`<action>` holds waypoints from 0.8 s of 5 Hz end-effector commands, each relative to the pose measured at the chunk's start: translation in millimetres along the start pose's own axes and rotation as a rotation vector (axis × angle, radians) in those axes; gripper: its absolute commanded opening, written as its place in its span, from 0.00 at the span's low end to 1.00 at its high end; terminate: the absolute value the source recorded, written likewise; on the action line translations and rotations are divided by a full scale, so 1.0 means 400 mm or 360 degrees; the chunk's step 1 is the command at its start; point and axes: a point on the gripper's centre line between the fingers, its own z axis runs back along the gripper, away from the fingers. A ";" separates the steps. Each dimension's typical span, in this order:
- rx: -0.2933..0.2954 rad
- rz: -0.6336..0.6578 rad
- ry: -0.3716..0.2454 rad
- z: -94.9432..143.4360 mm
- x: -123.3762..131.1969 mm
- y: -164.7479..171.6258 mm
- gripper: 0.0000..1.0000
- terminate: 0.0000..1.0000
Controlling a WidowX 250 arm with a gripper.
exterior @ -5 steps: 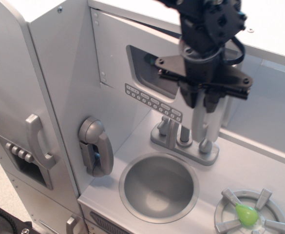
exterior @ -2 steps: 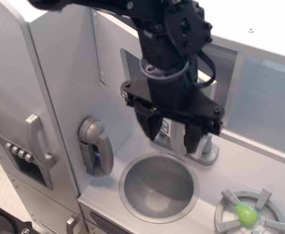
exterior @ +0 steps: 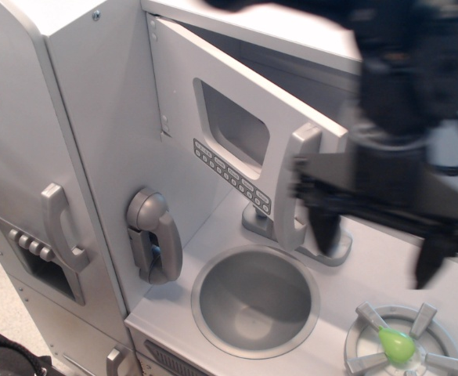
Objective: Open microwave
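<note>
The microwave door (exterior: pixel 180 94) stands swung open towards me, hinged on its left edge. It has a rounded window (exterior: pixel 232 124), a row of small buttons (exterior: pixel 230 174) and a vertical silver handle (exterior: pixel 293 188) on its free right edge. The dark cavity shows behind its top edge. My black gripper (exterior: pixel 378 249) is motion-blurred at the right, just right of the handle and apart from it. It is open and empty, with one finger (exterior: pixel 326 231) near the handle's lower end.
A grey wall phone (exterior: pixel 154 235) hangs left of the round sink (exterior: pixel 256 301). A faucet base (exterior: pixel 334 249) sits behind the sink, partly hidden. A burner (exterior: pixel 440 362) with a green piece (exterior: pixel 397 345) is at the front right. The tall grey door (exterior: pixel 17 157) with its handle (exterior: pixel 60 227) stands at the left.
The door has swung further open towards me. My gripper has moved from in front of the door out to the right, clear of the handle, and is open.
</note>
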 end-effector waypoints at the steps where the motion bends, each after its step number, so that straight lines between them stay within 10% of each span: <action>1: -0.0062 0.0053 -0.0145 0.029 0.143 -0.077 1.00 0.00; 4: 0.0053 0.0177 -0.0215 0.021 0.200 0.130 1.00 0.00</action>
